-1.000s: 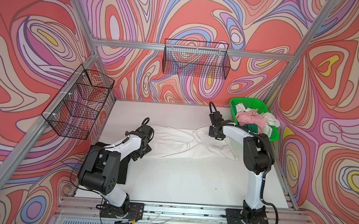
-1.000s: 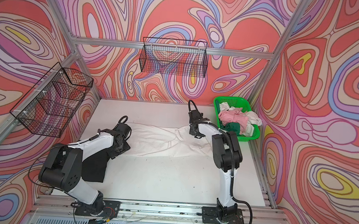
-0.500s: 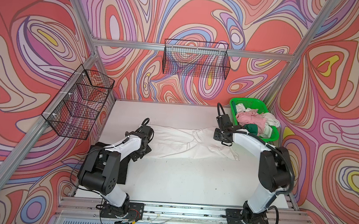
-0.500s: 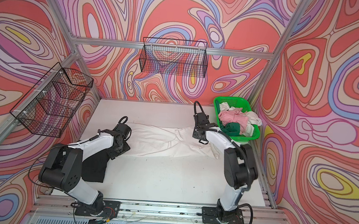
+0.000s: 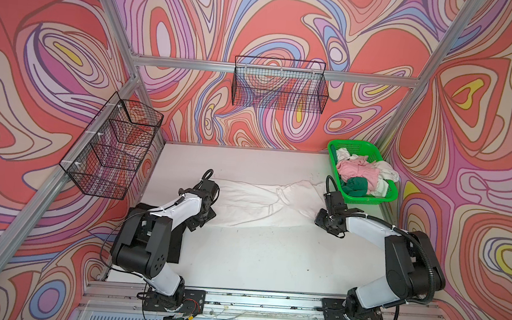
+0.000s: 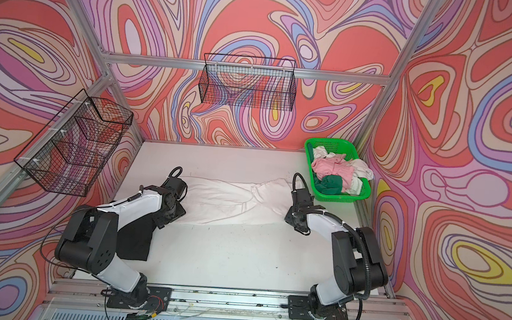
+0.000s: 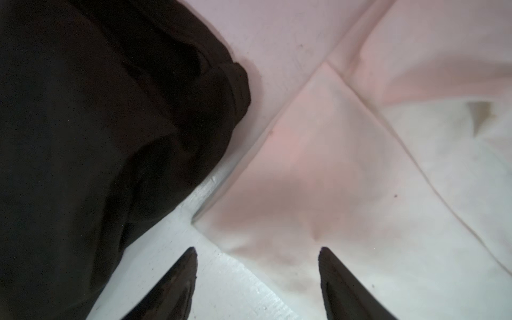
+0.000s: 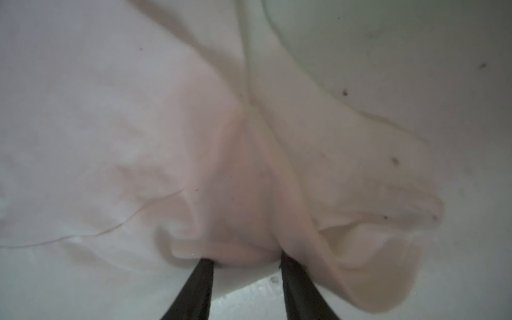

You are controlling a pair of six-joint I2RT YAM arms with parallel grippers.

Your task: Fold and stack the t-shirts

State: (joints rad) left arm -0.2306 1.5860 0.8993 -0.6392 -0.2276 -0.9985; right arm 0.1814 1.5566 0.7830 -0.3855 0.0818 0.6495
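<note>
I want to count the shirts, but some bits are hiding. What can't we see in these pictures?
- Black t-shirt: both top views, partly under the left arm; cut off by the left wrist view's edge.
- Pile of shirts in the green basket: both top views, heaped together, so their number is unclear.
- Right fingers: right wrist view, tips buried in the bunched off-white t-shirt, blurred; a pinch cannot be told.

Walls [image 5: 290, 29]: wild coral, lilac, blue, yellow swirls. Off-white shirt [image 5: 245, 203], black shirt [image 6: 136, 239], white tabletop [image 5: 256, 260], bright green basket [image 5: 367, 200], plus a pink shirt [image 5: 357, 172] and a dark green shirt [image 5: 355, 187].
</note>
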